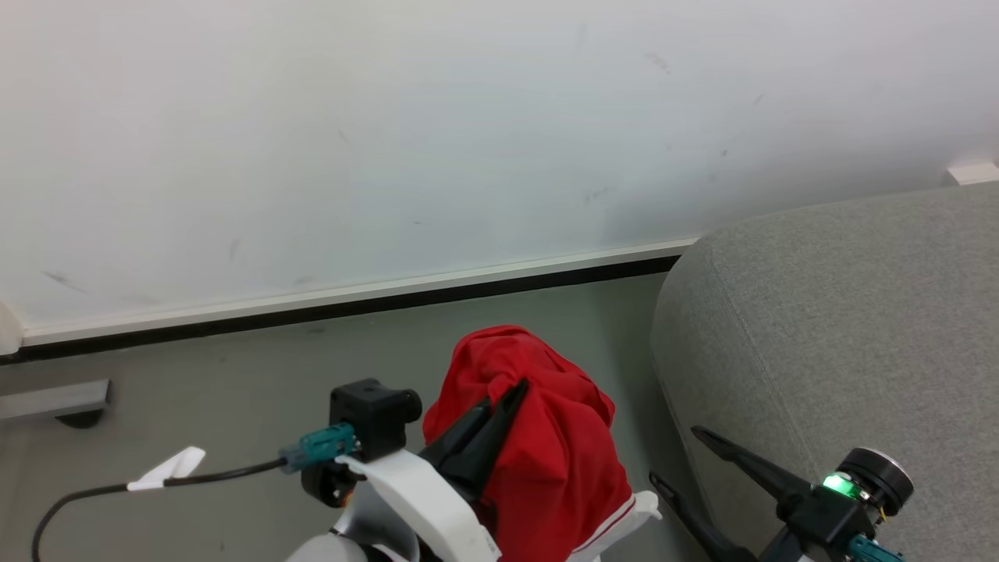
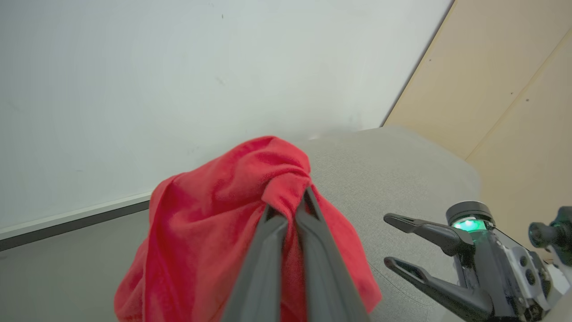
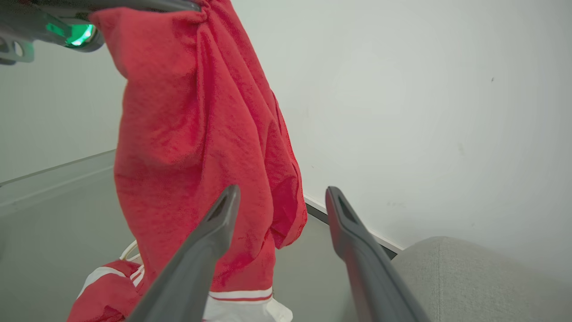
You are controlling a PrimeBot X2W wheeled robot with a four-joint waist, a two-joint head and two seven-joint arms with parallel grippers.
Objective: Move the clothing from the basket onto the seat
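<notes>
A bright red piece of clothing (image 1: 538, 437) hangs in the air, pinched at its top by my left gripper (image 1: 511, 394), which is shut on it. The same red clothing (image 2: 210, 210) drapes over the left gripper (image 2: 304, 194) in the left wrist view. In the right wrist view the clothing (image 3: 187, 134) hangs down long, with a white band edged in red at its hem. The grey seat (image 1: 843, 328) stands to the right. My right gripper (image 1: 675, 457) is open beside the seat's corner, holding nothing. The right gripper (image 3: 279, 197) shows spread fingers. The basket is out of view.
A pale wall (image 1: 468, 140) with a white and black baseboard (image 1: 351, 300) runs behind. Grey floor (image 1: 195, 367) lies to the left, with a black cable (image 1: 156, 480) across it. A beige panel (image 2: 514, 80) rises behind the seat.
</notes>
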